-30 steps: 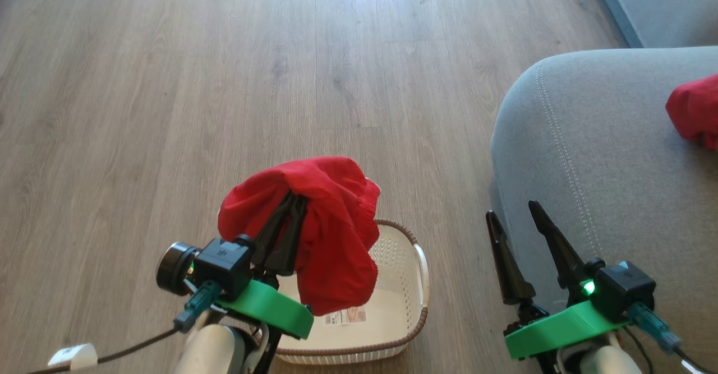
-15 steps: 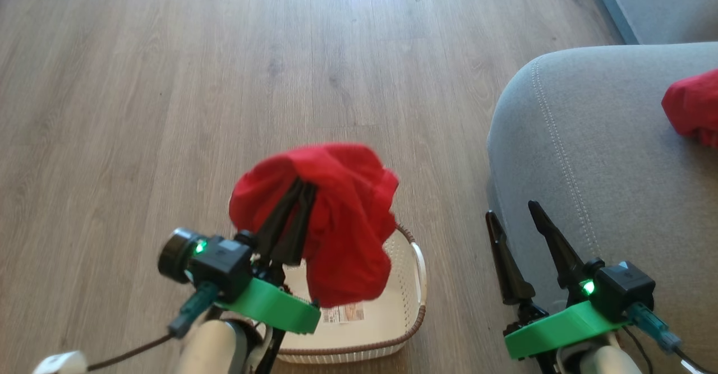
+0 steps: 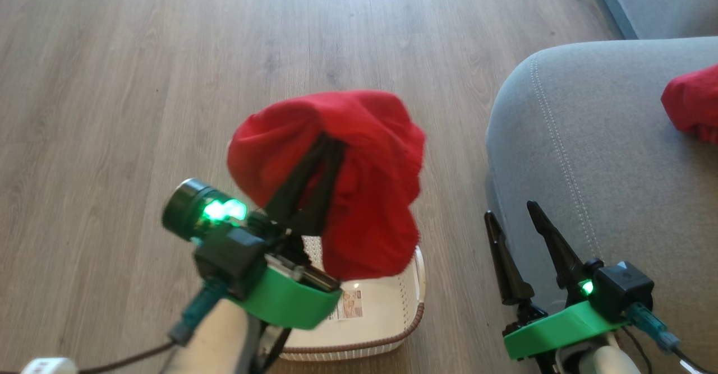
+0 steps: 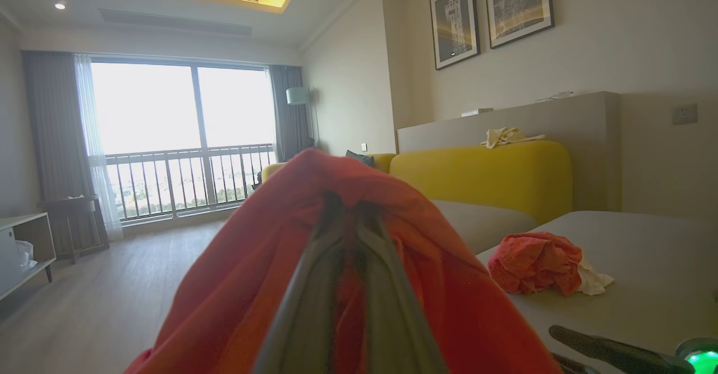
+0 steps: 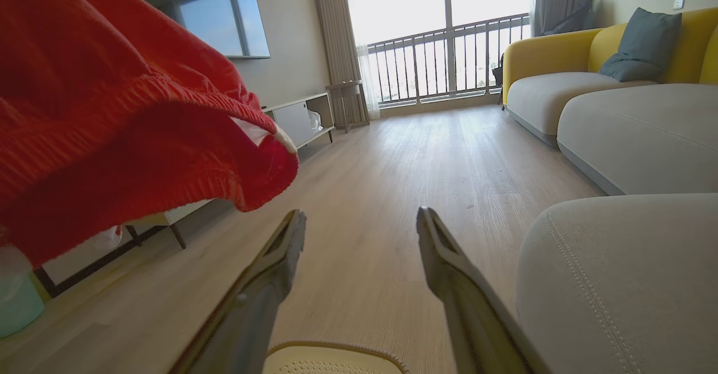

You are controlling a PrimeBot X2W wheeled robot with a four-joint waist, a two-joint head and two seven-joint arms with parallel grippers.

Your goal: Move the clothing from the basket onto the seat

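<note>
Left gripper point(image 3: 331, 141), clamped tight, holds a red garment point(image 3: 370, 194) above the white basket point(image 3: 412, 301) at six o'clock; right gripper point(image 3: 509, 208) spread wide, empty, at five o'clock beside the grey sofa seat point(image 3: 606, 155) at three o'clock.

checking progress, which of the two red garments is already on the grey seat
The bunched red garment lying on the grey seat at the head view's right edge. The other red garment hangs from the left claw, near the basket.
</note>
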